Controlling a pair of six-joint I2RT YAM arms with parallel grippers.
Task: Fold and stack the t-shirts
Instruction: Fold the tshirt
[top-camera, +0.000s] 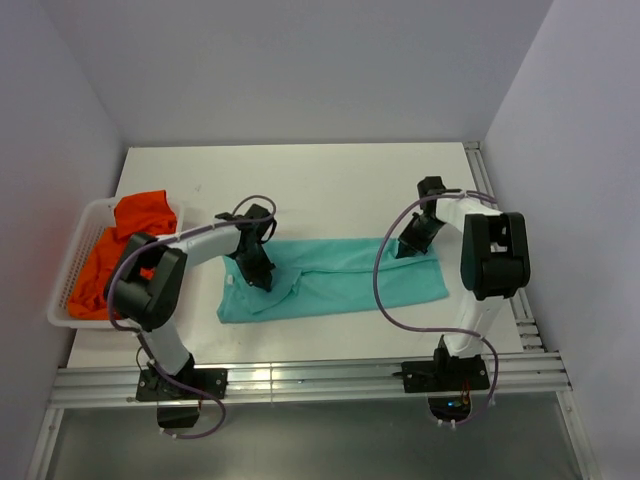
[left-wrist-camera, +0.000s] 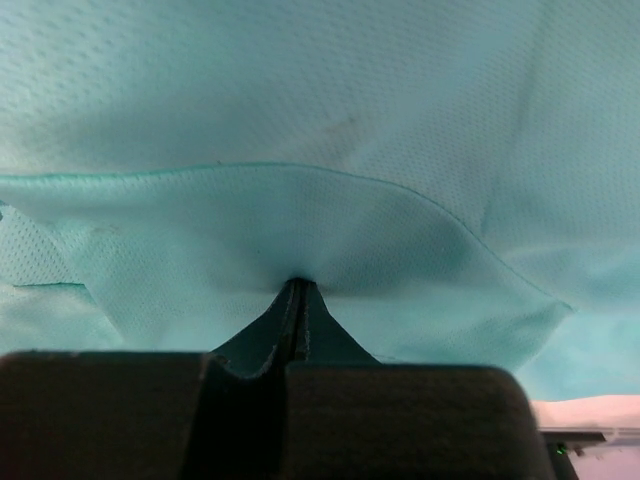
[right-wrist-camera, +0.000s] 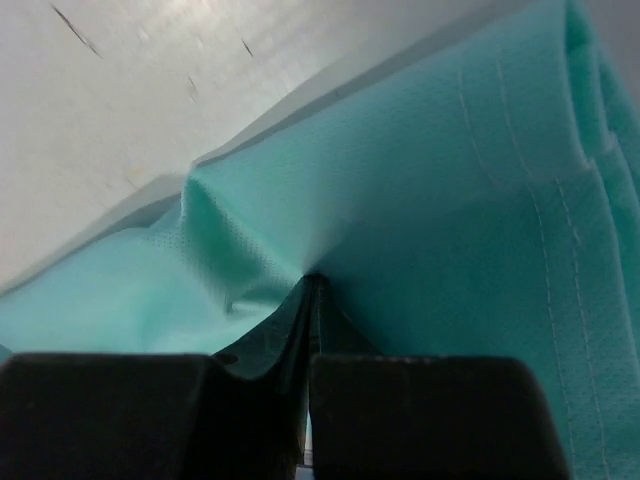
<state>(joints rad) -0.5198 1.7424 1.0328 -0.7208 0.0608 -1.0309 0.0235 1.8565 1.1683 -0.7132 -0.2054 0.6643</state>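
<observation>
A teal-green t-shirt (top-camera: 340, 277) lies stretched across the middle of the table, partly folded along its length. My left gripper (top-camera: 262, 278) is shut on a pinch of its cloth near the left end; in the left wrist view the fabric (left-wrist-camera: 300, 220) puckers at the closed tips of that gripper (left-wrist-camera: 297, 284). My right gripper (top-camera: 408, 247) is shut on the shirt's upper right edge, and in the right wrist view the hemmed cloth (right-wrist-camera: 450, 220) gathers where the gripper (right-wrist-camera: 313, 278) closes. Orange-red t-shirts (top-camera: 125, 245) lie bunched in the basket at the left.
A white slatted plastic basket (top-camera: 78, 255) sits at the table's left edge. White table surface (top-camera: 330, 190) stretches behind the shirt to the back wall. A metal rail (top-camera: 320, 378) runs along the near edge by the arm bases, and another along the right side.
</observation>
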